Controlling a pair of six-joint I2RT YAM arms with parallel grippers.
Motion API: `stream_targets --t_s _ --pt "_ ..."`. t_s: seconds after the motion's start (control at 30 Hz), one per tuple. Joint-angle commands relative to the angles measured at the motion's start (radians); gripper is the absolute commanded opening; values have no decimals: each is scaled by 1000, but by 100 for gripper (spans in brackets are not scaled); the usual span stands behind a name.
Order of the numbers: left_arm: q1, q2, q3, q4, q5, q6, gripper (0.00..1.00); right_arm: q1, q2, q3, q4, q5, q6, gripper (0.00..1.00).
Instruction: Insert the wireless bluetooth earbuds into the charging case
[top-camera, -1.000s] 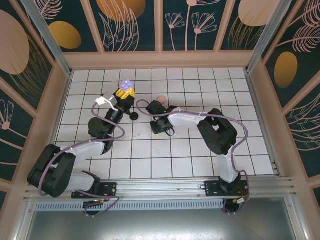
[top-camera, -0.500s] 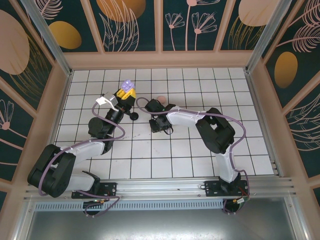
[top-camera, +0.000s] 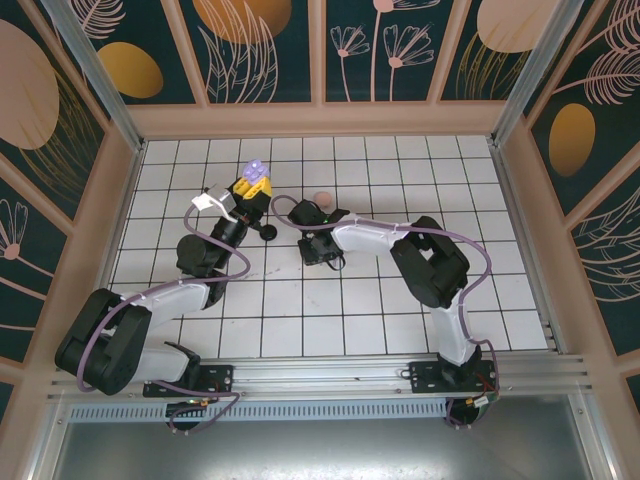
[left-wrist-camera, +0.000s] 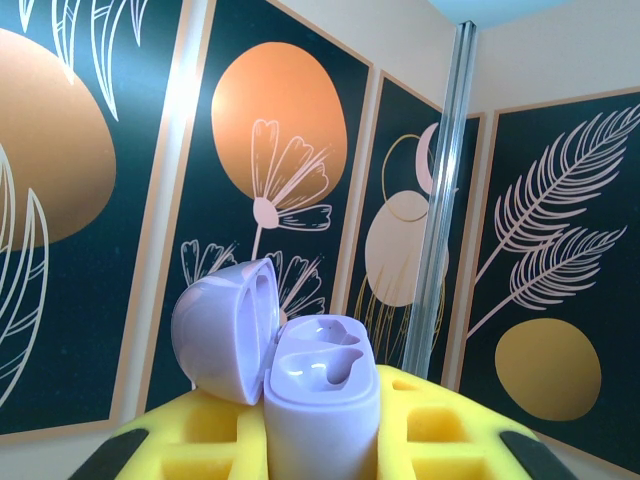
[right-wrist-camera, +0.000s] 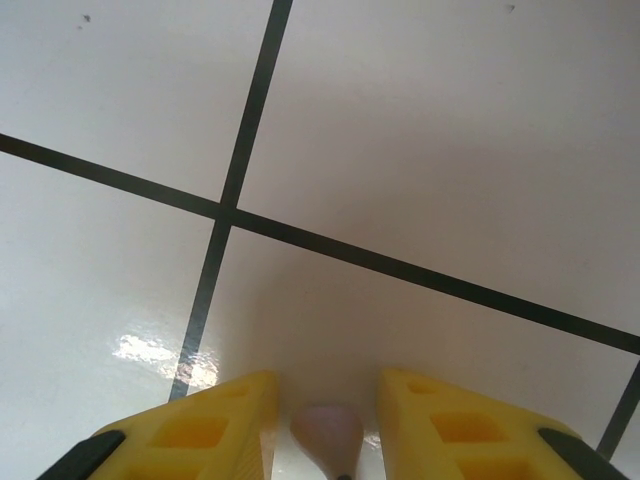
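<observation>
My left gripper (top-camera: 250, 190) is raised over the back left tiles and shut on the lilac charging case (left-wrist-camera: 320, 400), also seen from above as a charging case (top-camera: 256, 171). The case stands upright between the yellow fingers (left-wrist-camera: 190, 435), its lid (left-wrist-camera: 225, 330) swung open to the left and both sockets bare. My right gripper (top-camera: 320, 250) points straight down at the tiles in the middle. A lilac earbud (right-wrist-camera: 328, 432) lies between its yellow fingers (right-wrist-camera: 215, 425), with a small gap on each side. The right jaws stand open round it.
A small pink round thing (top-camera: 322, 196) lies on the tiles just behind the right wrist. A small black round thing (top-camera: 268, 232) sits between the two arms. Patterned walls and pale frame rails (top-camera: 320, 120) close the tiled floor on three sides.
The right wrist has shifted slightly to the left over the same tile. The left arm and the lilac case have not moved.
</observation>
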Motion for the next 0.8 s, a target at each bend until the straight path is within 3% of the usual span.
stream_targets --t_s 0.0,0.4,0.63,0.77 --pt "-2 -1 8 11 20 5 0 6 26 -25 -35 26 25 31" --pt "-2 -2 15 5 27 -2 0 12 -1 -54 -27 31 46 30" --pt "-3 1 17 3 24 -8 0 15 -9 -65 -16 34 51 18" --pt "-2 4 21 2 24 -13 0 15 -23 -62 -11 49 52 17"
